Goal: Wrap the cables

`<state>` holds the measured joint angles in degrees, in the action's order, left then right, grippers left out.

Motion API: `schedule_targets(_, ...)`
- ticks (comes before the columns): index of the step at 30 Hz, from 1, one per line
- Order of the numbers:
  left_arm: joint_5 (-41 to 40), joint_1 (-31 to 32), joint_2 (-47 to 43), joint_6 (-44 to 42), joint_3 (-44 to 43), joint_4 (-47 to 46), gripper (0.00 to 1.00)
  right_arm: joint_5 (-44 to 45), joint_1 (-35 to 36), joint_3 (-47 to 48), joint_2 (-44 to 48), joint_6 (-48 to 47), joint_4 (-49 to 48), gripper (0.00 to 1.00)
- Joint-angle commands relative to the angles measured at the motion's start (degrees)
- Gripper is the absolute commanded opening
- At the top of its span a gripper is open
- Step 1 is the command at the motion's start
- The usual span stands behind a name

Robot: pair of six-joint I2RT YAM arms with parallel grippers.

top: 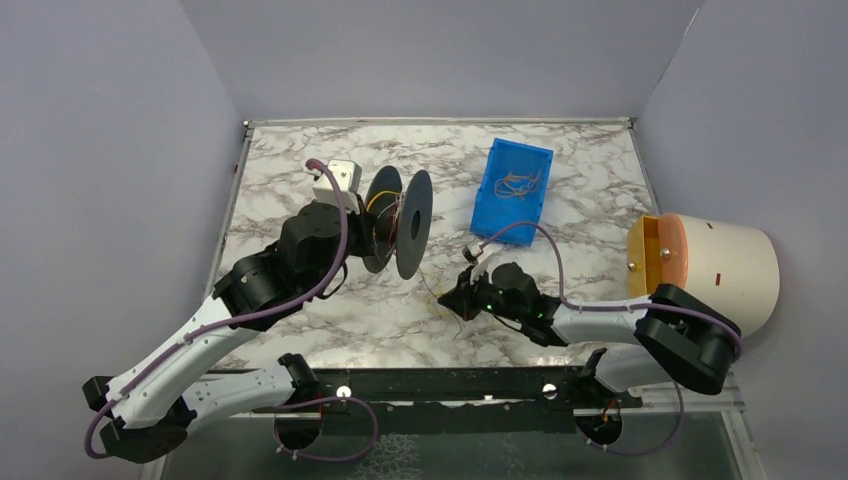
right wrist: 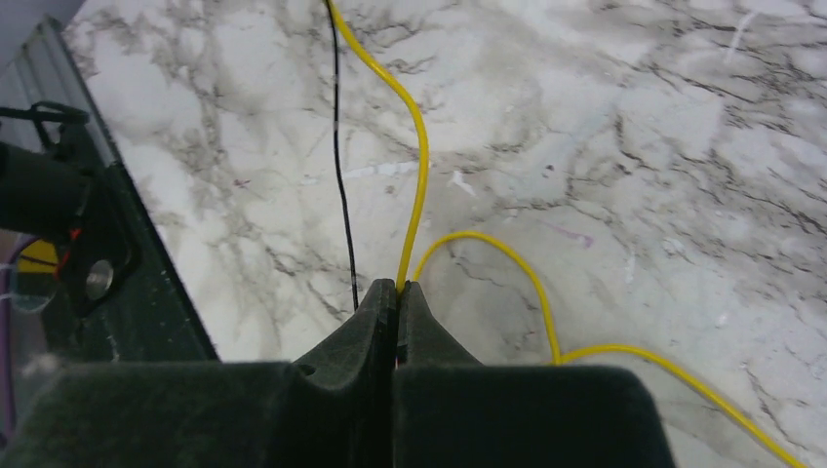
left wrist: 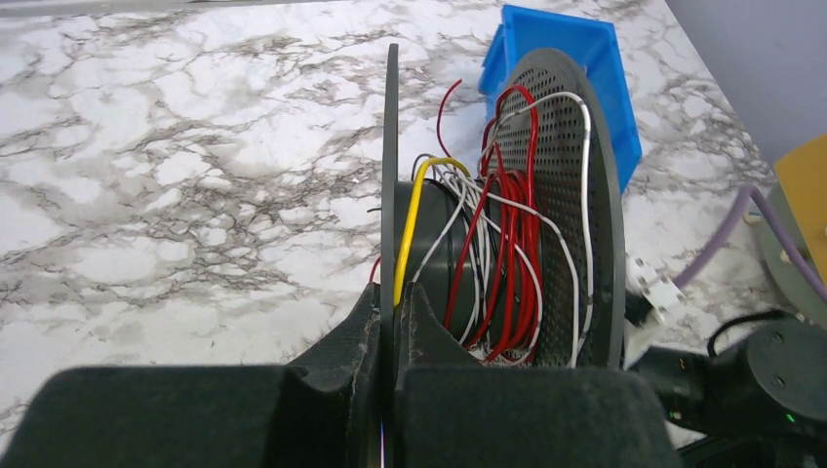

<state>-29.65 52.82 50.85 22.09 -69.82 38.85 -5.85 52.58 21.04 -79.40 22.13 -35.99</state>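
Note:
A black spool with two round flanges is held up in the air over the marble table. Red, white and yellow wires are wound on its core. My left gripper is shut on the spool's near flange. A yellow cable runs from the spool side across the table and loops on the marble. My right gripper is shut on this yellow cable, low over the table near the front. A thin black wire lies beside it.
A blue bin holding loose wires sits at the back right. A large cream and orange reel stands at the right edge. A black metal rail runs along the table's front. Grey walls enclose the table.

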Motion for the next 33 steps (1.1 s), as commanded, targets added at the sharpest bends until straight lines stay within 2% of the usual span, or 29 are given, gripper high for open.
schedule_targets(1,-6.56,-0.26,-0.11,1.29,1.12,-10.94,0.00,0.55,4.57,0.33,4.01,0.16,4.16,0.01)
schedule_targets(11,-12.79,-0.34,2.28,0.16,6.00,-15.16,0.00,5.16,14.78,4.76,13.59,-0.87,14.65,0.01)
schedule_targets(21,-15.09,-0.35,3.25,0.30,11.94,-15.00,0.00,5.77,19.28,16.08,18.13,-2.79,25.14,0.01)
schedule_targets(27,-13.68,-0.34,3.04,0.87,14.92,-13.50,0.00,9.03,19.75,24.10,17.62,-4.75,32.90,0.01)
schedule_targets(33,-8.17,-0.20,4.23,-1.32,14.56,-10.64,0.00,18.84,19.70,32.05,14.58,-6.77,42.18,0.01)
